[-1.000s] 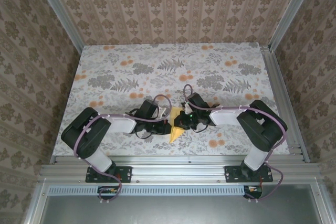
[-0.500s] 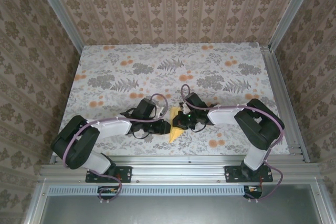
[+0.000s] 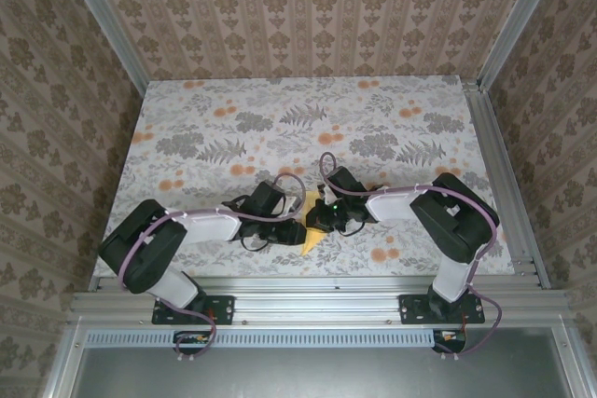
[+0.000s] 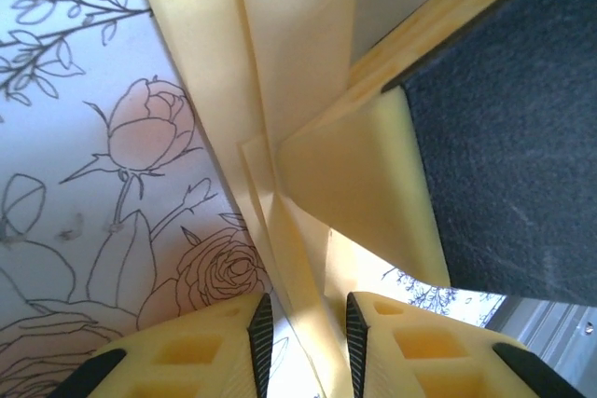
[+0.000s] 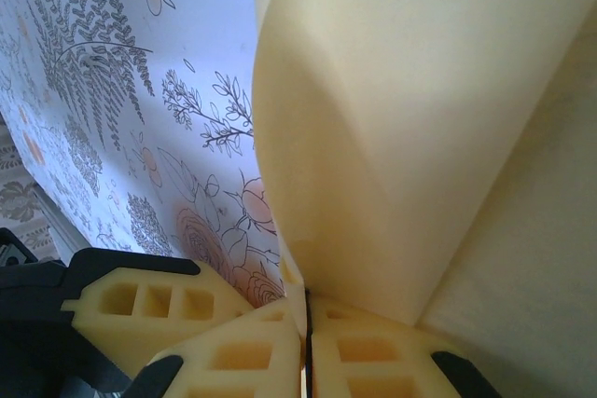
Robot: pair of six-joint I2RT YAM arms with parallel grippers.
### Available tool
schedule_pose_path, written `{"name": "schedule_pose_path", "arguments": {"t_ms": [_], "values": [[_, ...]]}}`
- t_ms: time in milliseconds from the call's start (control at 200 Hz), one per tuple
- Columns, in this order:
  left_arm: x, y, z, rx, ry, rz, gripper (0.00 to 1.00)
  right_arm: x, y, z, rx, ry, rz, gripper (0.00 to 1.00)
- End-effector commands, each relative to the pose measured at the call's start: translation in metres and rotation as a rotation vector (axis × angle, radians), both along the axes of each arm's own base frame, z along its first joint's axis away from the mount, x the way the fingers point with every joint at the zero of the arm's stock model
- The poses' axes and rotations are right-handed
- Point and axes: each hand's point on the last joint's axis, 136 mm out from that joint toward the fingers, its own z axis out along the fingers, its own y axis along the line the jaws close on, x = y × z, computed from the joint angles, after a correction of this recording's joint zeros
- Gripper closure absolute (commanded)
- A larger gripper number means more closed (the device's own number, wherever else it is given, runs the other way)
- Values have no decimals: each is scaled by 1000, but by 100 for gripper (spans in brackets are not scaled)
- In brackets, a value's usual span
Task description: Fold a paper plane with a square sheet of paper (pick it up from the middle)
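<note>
Paper plane: the pale-yellow paper plane point(image 3: 310, 238) was part-folded, its point towards the near edge of the tabletop point(image 3: 280, 118), and sat between the two tools near the middle of that edge.
Folds: in the left wrist view the layers point(image 4: 298, 34) met at a crease that ran down into the left tool's gap; in the right wrist view the paper point(image 5: 392, 118) bulged in a soft curve, not pressed flat.
Right tool: the right tool point(image 5: 306, 323) was clamped shut on a paper edge, pads together with only the sheet between them.
Left tool: the left tool point(image 4: 303, 323) stood partly apart, a fold of paper passing through the gap but not pinched.
Arms: both forearms lay low and reached inward, so that the left tool point(image 3: 297, 221) and right tool point(image 3: 319, 219) met almost nose to nose over the paper.
Risk, slip: with one grip only, the loose layers could spring open and lose the crease.
Risk, skew: if the left jaws closed off the crease line, the fold would probably set crooked.
Risk, tear: any pull apart could rip the thin sheet.
</note>
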Motion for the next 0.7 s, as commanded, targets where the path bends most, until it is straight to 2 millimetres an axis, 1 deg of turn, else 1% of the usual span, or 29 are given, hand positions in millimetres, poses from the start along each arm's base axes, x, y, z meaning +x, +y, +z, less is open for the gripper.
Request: {"name": "schedule_pose_path", "arguments": {"t_ms": [0,100,170,290,495,615,695], "values": [[-1,2,-12,55,-8,-17,71,-2,7,2,22,18,12,88],[-1,2,-13,60,-10,-18,75,-3,7,0,23,22,9,87],[-3,4,-18,80,-7,-22,78,-2,8,1,32,22,6,85],[-5,6,-24,109,-5,-28,85,-1,9,3,39,19,4,84],[-9,7,-32,162,-16,-51,86,-2,10,2,60,27,-11,79],[-12,9,-38,202,-21,-69,87,2,9,9,69,11,-22,76],[-14,11,-42,227,-26,-78,87,6,4,13,69,-2,-42,75]]}}
